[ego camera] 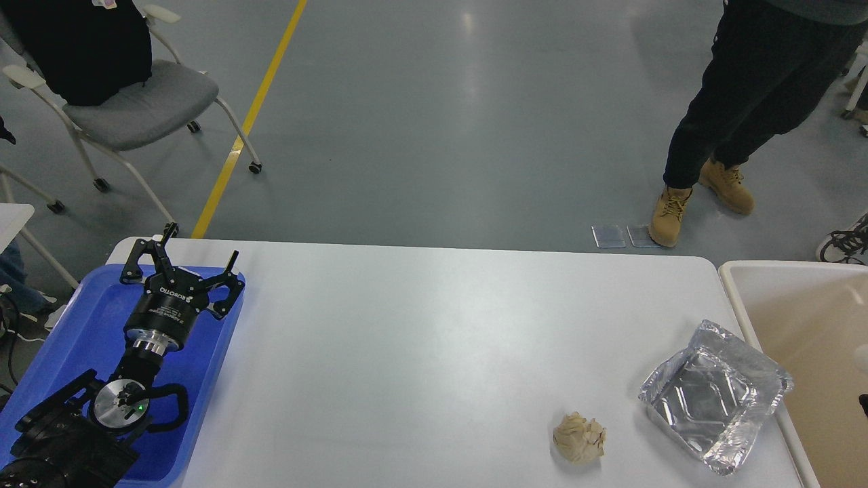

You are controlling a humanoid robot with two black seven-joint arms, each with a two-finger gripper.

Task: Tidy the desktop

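Note:
The desktop (420, 352) is a large white tabletop with rounded corners. A crumpled beige paper ball (579, 438) lies on it at the front right. A crinkled silver foil tray (715, 396) lies beside the ball, near the desktop's right edge. My left gripper (200, 245) is open and empty, its fingers spread, above the far end of the blue plastic tray (203, 379) at the left. My right gripper is out of view; only a dark sliver shows at the right edge.
A beige bin (807, 325) stands against the desktop's right edge. A person in tan boots (705, 193) stands beyond the far right corner. A grey chair (129, 102) stands on the floor at the far left, by a yellow floor line.

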